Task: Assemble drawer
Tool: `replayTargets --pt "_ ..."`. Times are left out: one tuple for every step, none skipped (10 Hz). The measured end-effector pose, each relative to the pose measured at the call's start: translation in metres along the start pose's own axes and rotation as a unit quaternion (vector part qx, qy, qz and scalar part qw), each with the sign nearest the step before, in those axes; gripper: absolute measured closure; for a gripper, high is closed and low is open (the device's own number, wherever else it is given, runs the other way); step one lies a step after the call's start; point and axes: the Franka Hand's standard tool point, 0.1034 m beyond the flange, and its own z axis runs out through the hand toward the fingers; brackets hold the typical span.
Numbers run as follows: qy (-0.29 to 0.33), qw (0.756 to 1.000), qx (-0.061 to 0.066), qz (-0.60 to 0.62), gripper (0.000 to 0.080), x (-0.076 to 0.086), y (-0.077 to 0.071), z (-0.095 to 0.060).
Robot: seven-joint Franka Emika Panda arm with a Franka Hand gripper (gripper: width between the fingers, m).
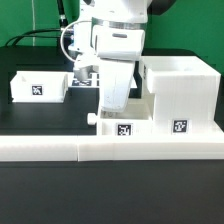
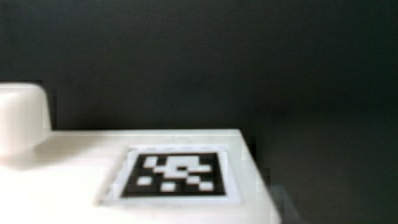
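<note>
Drawer casing (image 1: 182, 85): white matte plastic, boxy, at 3 o'clock of the gripper (image 1: 112, 106). Knobbed tray (image 1: 120, 127) is under the gripper, just beside the casing. Second tray (image 1: 40, 86) is at 9 o'clock, well apart, with bare black table (image 1: 40, 120) between. Border rail (image 1: 60, 150) is at 6 o'clock. Square pixel tags (image 2: 178, 172) show no readable text (wrist view is blurry). Pincer width: cannot tell.

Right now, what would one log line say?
claw: low over front tray, grip unclear | casing: beside it | other tray: apart

My wrist view's pretty soft, the tag (image 2: 178, 172) looks fuzzy. Exterior view's evenly bright, white casing (image 1: 180, 90) nearly blown out.
</note>
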Motion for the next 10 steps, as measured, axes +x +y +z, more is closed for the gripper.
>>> replayTargets --pt "-0.002 1.0 0.0 -0.003 0.0757 -0.0007 0.0 0.0" --pt "-0.004 1.0 0.0 -0.008 0.0757 -0.0024 0.0002 -0.0001" --pt "-0.005 1.0 0.001 -0.01 0.0757 -0.0034 0.0 0.0" --pt "-0.005 1.0 0.001 -0.007 0.0757 -0.0046 0.0001 0.0" --pt "-0.004 1.0 -0.003 -0.006 0.0757 -0.0044 0.001 -0.0001" --pt "0.0 1.0 -0.015 -0.005 0.0757 -0.0031 0.0021 0.0004" --pt "0.0 1.0 -0.015 -0.004 0.0757 -0.0038 0.0019 0.0004" --pt "0.0 1.0 -0.015 -0.004 0.0757 -0.0039 0.002 0.0005" --pt "0.0 1.0 -0.014 -0.005 0.0757 -0.0035 0.0019 0.0005" --pt "-0.001 1.0 -0.012 -0.006 0.0757 -0.0029 0.0014 0.0006"
